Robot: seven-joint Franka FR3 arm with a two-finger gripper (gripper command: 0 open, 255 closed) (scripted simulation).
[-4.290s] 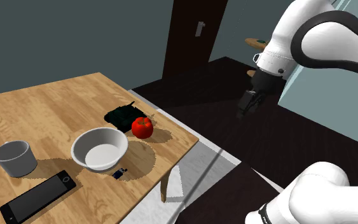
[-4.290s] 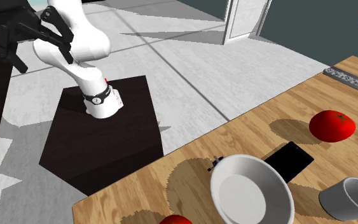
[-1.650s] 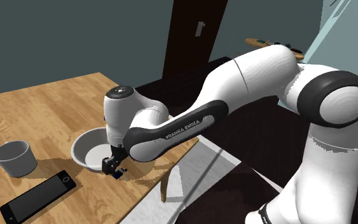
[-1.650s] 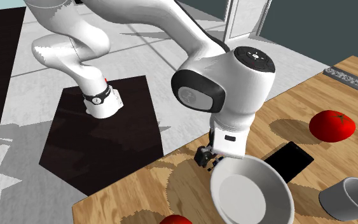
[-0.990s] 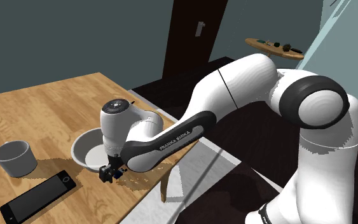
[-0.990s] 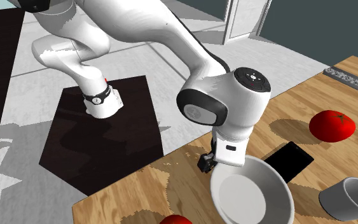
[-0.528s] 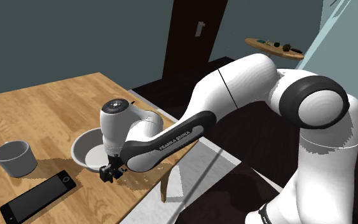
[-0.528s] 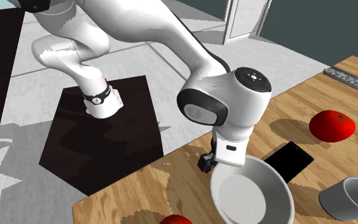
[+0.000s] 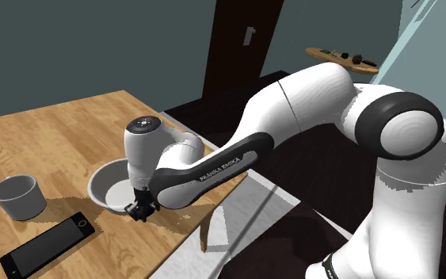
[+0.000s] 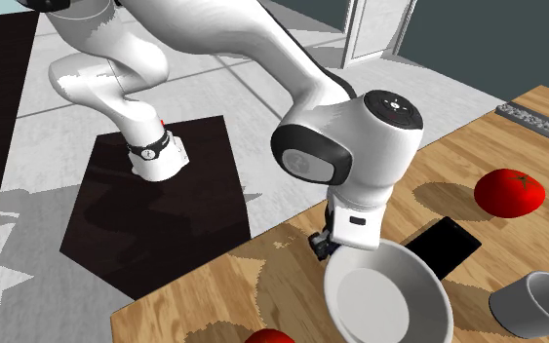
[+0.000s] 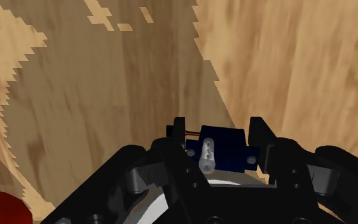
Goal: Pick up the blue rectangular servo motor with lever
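In the wrist view the blue rectangular servo motor (image 11: 225, 145), with a pale lever on its face, sits clasped between my black fingers (image 11: 179, 132), so my gripper (image 11: 219, 137) is shut on it above the wooden table (image 11: 95, 95). In the shoulder view the gripper (image 9: 140, 209) hangs just over the table's front edge, beside the white bowl (image 9: 106, 186). In the second exterior view the gripper (image 10: 319, 242) is tucked under the big white wrist, at the bowl's (image 10: 384, 292) rim; the servo is too small to make out there.
A black phone (image 9: 47, 246) and a small grey cup (image 9: 17, 196) lie toward the shoulder view's left. A red fruit (image 10: 508, 192) rests farther along the table, and another red thing (image 10: 267, 336) sits near the bowl. The table edge (image 9: 205, 214) drops to the floor close by.
The fingers have closed on the servo motor. The hand has since risen a little and shifted slightly toward the bowl, carrying the servo.
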